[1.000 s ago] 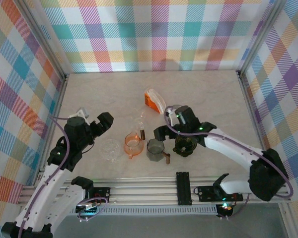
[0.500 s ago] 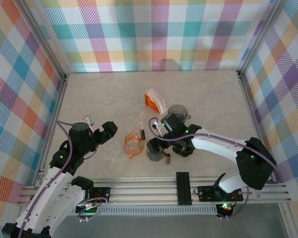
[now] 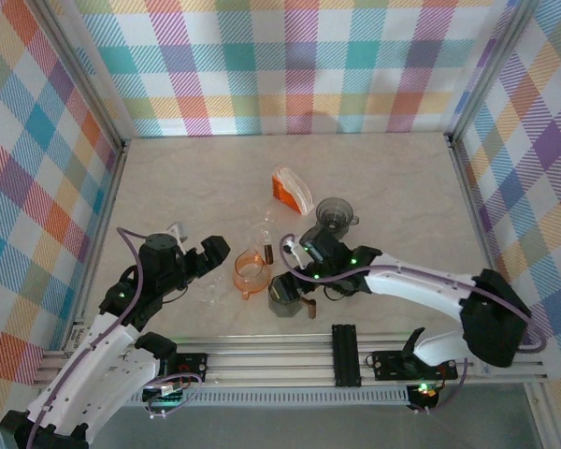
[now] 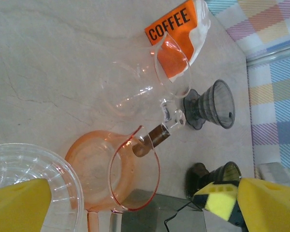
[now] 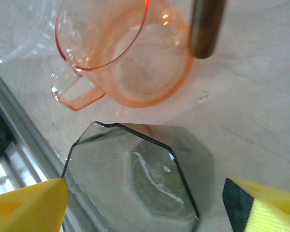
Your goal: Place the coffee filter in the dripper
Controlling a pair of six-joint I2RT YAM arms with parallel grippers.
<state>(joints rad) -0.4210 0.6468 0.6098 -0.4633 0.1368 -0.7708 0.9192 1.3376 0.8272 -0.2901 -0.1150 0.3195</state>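
Nearest, the right gripper (image 5: pixel 145 208) hangs spread astride the smoky octagonal cup (image 5: pixel 150 179), seemingly lining up a grasp. To the left, the left gripper (image 4: pixel 135 203) gapes beside a clear ribbed bowl (image 4: pixel 29 169). Farther right, the grey dripper (image 3: pixel 335 213) waits mouth-up; the filters lie in the orange and white pack.

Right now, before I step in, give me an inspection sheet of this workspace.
Surface: pale table, no spills seen.
Job's things: grey dripper standing apart, beyond the right arm; coffee filters in the orange and white pack.
Clutter: clear glass carafe with a wooden handle, orange jug, grey cup, clear dish.
Tools: left tool open above dish and jug; right tool wide astride the grey cup, contact unclear.
Cables: purple cable along each arm.
Surroundings: plaid walls; metal rail at the near edge.
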